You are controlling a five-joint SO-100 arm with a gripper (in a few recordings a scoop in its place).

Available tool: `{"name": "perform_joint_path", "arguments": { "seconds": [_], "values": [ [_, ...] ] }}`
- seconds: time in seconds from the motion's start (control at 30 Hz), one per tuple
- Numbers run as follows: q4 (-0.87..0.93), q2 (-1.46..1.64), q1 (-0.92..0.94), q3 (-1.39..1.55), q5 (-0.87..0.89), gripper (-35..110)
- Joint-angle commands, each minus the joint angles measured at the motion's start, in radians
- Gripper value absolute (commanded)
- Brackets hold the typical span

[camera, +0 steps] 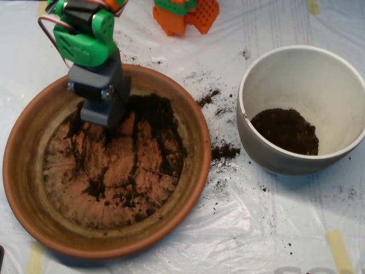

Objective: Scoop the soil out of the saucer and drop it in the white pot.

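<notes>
Your scoop (pixel 105 117) is low inside the saucer (pixel 28 188), at its upper left, nose down on the floor of the dish to get at the soil (pixel 154 114). Only thin dark smears and crumbs lie there, thickest just right of the scoop. The white pot (pixel 251 74) sits to the right with a dark heap inside. Some crumbs (pixel 225 151) lie spilled between them, so carry slowly
</notes>
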Motion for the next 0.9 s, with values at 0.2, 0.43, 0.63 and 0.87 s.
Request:
{"name": "perform_joint_path", "arguments": {
  "seconds": [0.2,0.43,0.63,0.87],
  "values": [
    [0.222,0.331,-0.236,-0.196,0.066,-1],
    [0.302,0.362,-0.344,-0.267,0.077,-1],
    [0.382,0.331,-0.396,-0.408,0.061,-1],
    [0.503,0.232,-0.471,-0.657,0.058,-1]
  ]
}}
